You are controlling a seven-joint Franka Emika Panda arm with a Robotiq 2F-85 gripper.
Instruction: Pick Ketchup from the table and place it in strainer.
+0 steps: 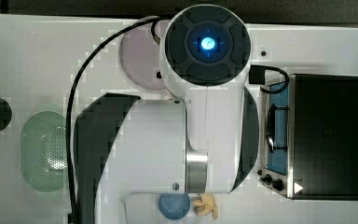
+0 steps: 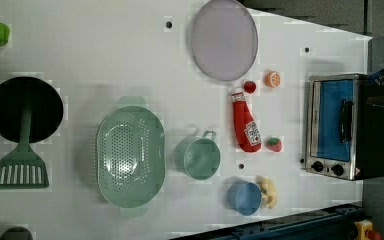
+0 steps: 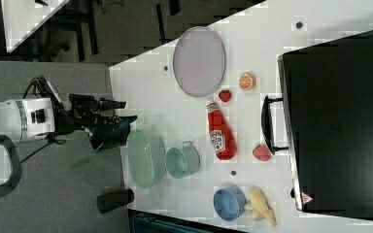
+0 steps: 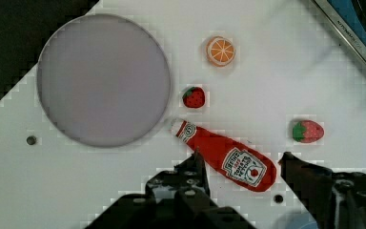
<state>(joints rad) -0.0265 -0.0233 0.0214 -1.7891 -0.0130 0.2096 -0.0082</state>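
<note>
Wrist view: gripper spread, empty, above ketchup lying on table; strainer well apart

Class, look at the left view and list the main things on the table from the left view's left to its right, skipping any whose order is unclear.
Black pan → strainer → green cup → ketchup → toaster oven.

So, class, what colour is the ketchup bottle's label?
White, clearest in the wrist view on the ketchup.
</note>
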